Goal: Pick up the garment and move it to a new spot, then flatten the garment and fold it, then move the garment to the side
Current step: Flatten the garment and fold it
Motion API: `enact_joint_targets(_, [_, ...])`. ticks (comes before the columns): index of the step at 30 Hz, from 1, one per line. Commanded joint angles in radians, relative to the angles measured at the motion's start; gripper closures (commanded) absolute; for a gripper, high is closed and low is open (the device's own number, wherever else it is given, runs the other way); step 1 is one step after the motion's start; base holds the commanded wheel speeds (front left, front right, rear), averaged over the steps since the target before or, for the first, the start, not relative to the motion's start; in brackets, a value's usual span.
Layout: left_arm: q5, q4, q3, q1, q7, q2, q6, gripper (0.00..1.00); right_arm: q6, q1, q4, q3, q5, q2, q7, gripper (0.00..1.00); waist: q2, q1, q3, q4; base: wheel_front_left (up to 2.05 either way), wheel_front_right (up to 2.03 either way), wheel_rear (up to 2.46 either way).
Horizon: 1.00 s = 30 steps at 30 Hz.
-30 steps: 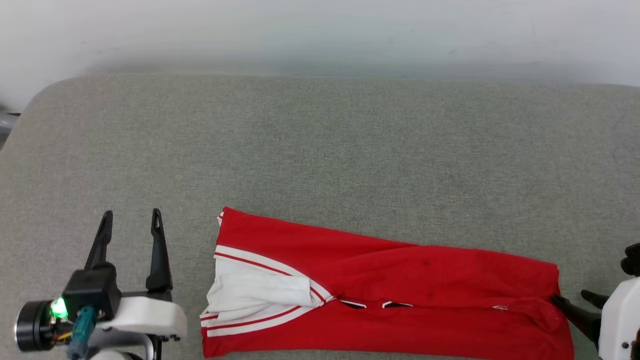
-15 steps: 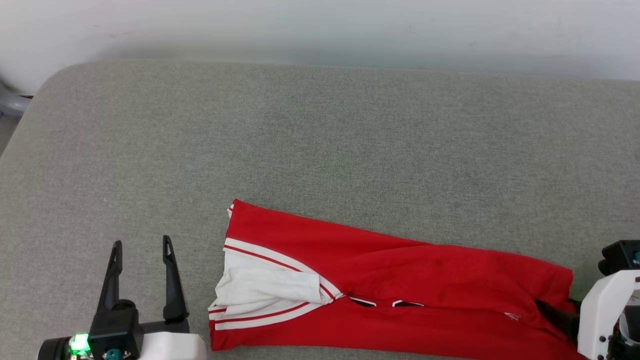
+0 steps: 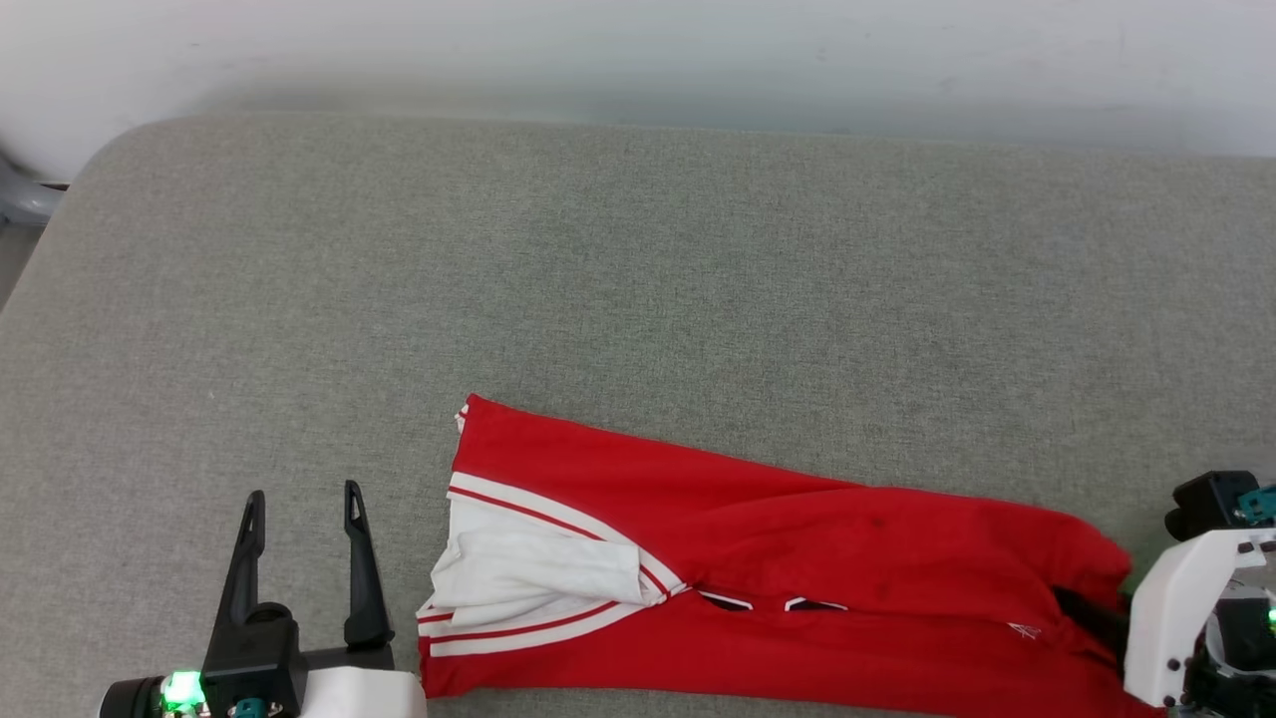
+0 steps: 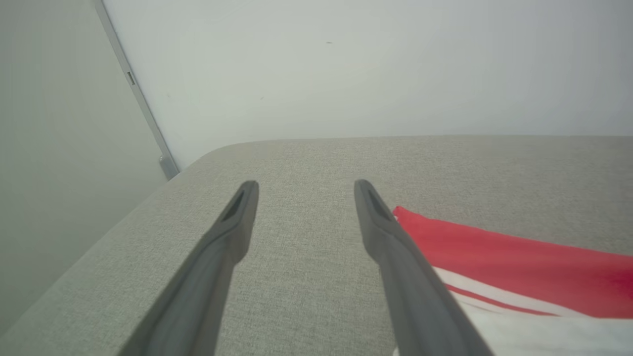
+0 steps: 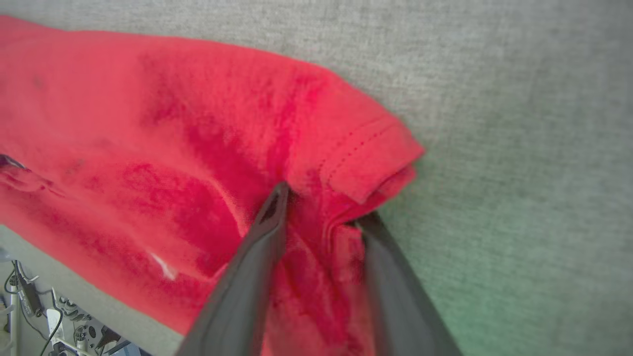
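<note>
The garment [image 3: 797,558] lies folded into a long red strip along the front of the grey padded table [image 3: 638,279], its white sleeve with striped trim at the left end. My right gripper [image 3: 1087,608] is at the strip's right end. In the right wrist view its fingers [image 5: 324,205] straddle the bunched red hem [image 5: 366,158], one on top and one tucked under the fold, still apart. My left gripper [image 3: 304,491] hovers open and empty just left of the sleeve. In the left wrist view the left gripper [image 4: 306,185] has the garment [image 4: 519,262] beside its right finger.
A pale wall runs behind the table. The table's rounded left corner [image 3: 90,170] is well away from the garment, and its front edge is close to it. Cables and gear [image 5: 29,316] show below the front edge. Bare grey padding spreads behind the garment.
The head camera has shifted slightly. My right gripper has pushed onto the garment's right hem, bunching it, and its jaws have started narrowing. The left gripper sits lower in view, still open.
</note>
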Motion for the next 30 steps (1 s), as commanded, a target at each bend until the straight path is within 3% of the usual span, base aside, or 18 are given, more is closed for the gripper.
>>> enact_joint_targets(1, [0.015, 0.005, 0.011, 0.006, -0.002, -0.01, -0.012, 0.0, 0.013, 0.02, 0.021, 0.073, 0.021, 0.063, -0.001, 1.0, 0.0, 0.0002, -0.002, -0.001, 0.0, 0.0, 0.0])
enact_joint_targets(9, [0.042, 0.009, 0.029, 0.014, -0.002, -0.03, -0.04, 0.0, 0.006, -0.021, 0.019, 0.035, 0.056, -0.039, -0.09, 1.0, 0.0, 0.0002, -0.017, -0.009, 0.0, 0.0, 0.0])
enact_joint_targets(18, [0.06, 0.004, 0.033, 0.023, -0.002, -0.04, -0.055, 0.0, 0.007, -0.03, 0.06, -0.037, 0.066, -0.153, -0.112, 1.0, 0.0, 0.0002, -0.034, -0.015, 0.0, 0.0, 0.0])
enact_joint_targets(25, [0.066, 0.01, 0.025, 0.027, -0.002, -0.041, -0.057, 0.0, 0.007, -0.042, 0.12, -0.077, 0.033, -0.186, -0.098, 1.0, 0.0, 0.0002, -0.039, -0.017, 0.0, 0.0, 0.0])
enact_joint_targets(30, [0.066, 0.015, 0.022, 0.027, -0.002, -0.042, -0.059, 0.0, 0.007, -0.019, 0.059, -0.103, 0.069, -0.161, -0.08, 1.0, 0.0, 0.0002, -0.044, -0.013, 0.0, 0.0, 0.0])
